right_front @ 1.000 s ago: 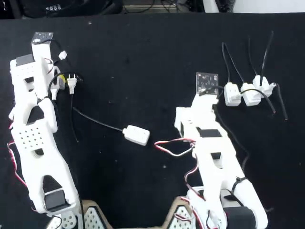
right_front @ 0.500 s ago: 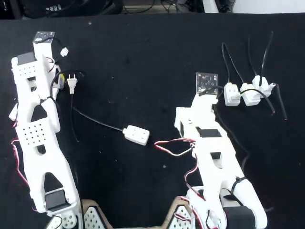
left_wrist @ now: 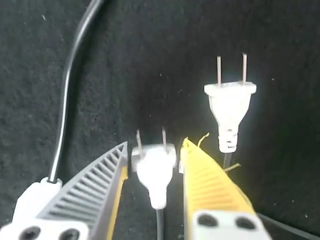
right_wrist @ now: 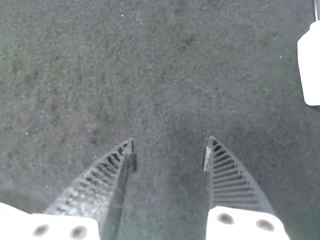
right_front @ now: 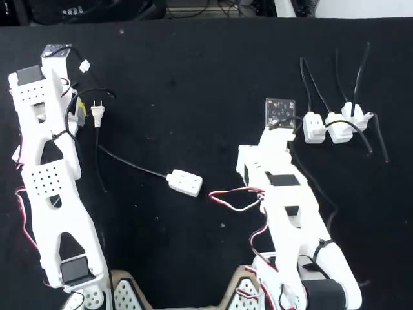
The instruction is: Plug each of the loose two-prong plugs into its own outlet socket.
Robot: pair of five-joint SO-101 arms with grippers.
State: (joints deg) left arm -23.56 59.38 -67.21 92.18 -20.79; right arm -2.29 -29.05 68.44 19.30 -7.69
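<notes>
Being light, rigid and likely slick, the plug [left_wrist: 154, 167] is judged best gripped across its body behind the prongs, as it is clamped in the left gripper [left_wrist: 154, 144] just beside a second plug [left_wrist: 229, 102]; the right gripper [right_wrist: 169, 145] is found spread open and empty.

Plug [left_wrist: 155, 165] between left fingers [left_wrist: 205, 180]; second plug [left_wrist: 230, 100] just beside it, far left of bench [right_front: 193, 64]; lone socket [right_front: 184, 183] centre-left; socket cluster [right_front: 335, 127] far right, towards rear
</notes>
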